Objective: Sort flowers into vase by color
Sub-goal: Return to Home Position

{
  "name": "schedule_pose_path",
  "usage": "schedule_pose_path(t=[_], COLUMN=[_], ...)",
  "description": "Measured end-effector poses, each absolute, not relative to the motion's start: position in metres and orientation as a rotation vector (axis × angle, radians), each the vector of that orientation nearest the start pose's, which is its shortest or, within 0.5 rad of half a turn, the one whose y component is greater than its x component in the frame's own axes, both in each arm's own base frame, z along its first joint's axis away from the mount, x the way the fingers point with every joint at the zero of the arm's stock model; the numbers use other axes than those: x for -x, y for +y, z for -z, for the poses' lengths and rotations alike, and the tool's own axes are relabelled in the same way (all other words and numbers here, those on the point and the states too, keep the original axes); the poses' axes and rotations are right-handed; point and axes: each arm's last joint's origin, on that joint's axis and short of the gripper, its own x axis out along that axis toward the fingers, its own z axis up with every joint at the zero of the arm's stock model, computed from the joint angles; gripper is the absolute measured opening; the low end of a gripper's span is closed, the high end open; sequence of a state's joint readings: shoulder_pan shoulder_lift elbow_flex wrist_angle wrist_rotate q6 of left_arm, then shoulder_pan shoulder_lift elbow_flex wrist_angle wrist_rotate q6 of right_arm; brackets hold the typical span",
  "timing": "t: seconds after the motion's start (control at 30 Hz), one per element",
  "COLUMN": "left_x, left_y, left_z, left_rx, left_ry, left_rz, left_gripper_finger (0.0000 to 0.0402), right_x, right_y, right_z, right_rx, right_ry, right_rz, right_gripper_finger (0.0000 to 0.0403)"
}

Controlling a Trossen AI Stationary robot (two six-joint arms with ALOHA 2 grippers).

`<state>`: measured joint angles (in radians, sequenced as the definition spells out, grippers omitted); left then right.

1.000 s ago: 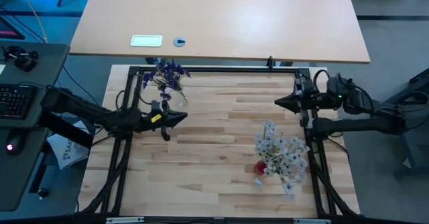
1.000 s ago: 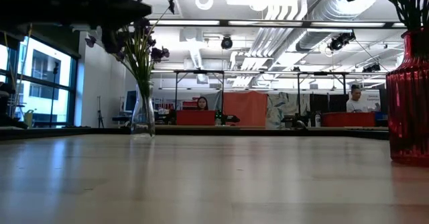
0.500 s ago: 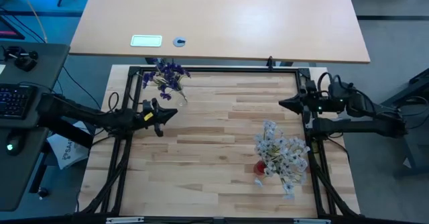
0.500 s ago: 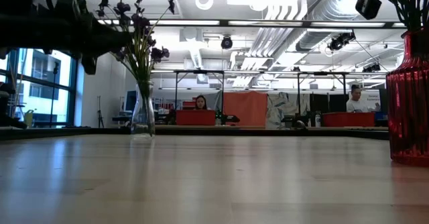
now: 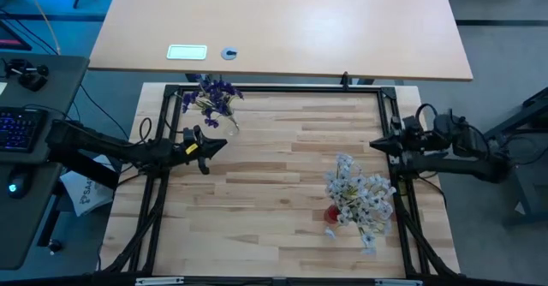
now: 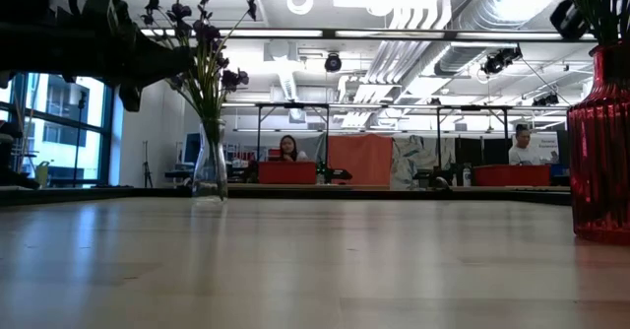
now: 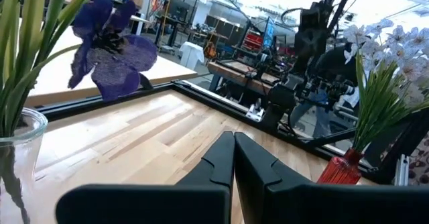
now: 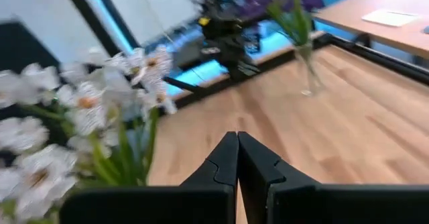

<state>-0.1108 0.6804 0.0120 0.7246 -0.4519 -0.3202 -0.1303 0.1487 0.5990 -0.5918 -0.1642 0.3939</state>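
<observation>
Left gripper [image 5: 221, 143]: fingers pressed together with nothing between them, poised over the left part of the table [image 5: 282, 170], near the clear vase [image 6: 209, 171] holding the purple flowers [image 5: 214, 92]. Right gripper [image 5: 374, 145]: likewise closed and empty, at the table's right edge, near the white flowers [image 5: 360, 193] standing in the red vase [image 6: 600, 157]. Both colours already in separate vases, well apart, at opposite sides of the table.

Likely hazards, as a judgement:
- **Right side:** a low or wide swing of the right arm catching the spreading white blooms and dragging or tipping the red vase.
- **Left side:** the same danger, with a slim vase under a tall, top-heavy spray and the gripper close by.
- **Stems:** thin and loosely seated, probably easy to pull out if snagged.

Hard to make out:
- Red vase almost wholly buried under blooms from above, and cut off at the frame edge in the low view.
- Number of stems in either vase not countable.
- Right wrist view blurred.
- Grippers in the low view only dark shapes at the top corners.
</observation>
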Motion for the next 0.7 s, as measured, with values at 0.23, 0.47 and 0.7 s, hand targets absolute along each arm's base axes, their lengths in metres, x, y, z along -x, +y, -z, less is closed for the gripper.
schedule_pose_path(t=[0.23, 0.47, 0.7], left_x=[-0.139, -0.139, -0.139], left_y=[-0.003, -0.003, -0.003], left_z=[-0.170, -0.168, -0.167], left_rx=[0.332, 0.325, 0.324], left_ry=[-0.107, -0.083, -0.076], left_rz=[-0.329, -0.333, -0.334], left_gripper_finger=[0.0000, 0.0000, 0.0000], right_x=[-0.068, -0.082, -0.091], right_y=[0.001, 0.001, 0.003], right_z=[-0.236, -0.212, -0.194], right_rx=[-0.482, -0.365, -0.427], right_ry=[0.042, -0.014, -0.202], right_rz=[-0.217, -0.292, -0.376], right_gripper_finger=[0.0000, 0.0000, 0.0000])
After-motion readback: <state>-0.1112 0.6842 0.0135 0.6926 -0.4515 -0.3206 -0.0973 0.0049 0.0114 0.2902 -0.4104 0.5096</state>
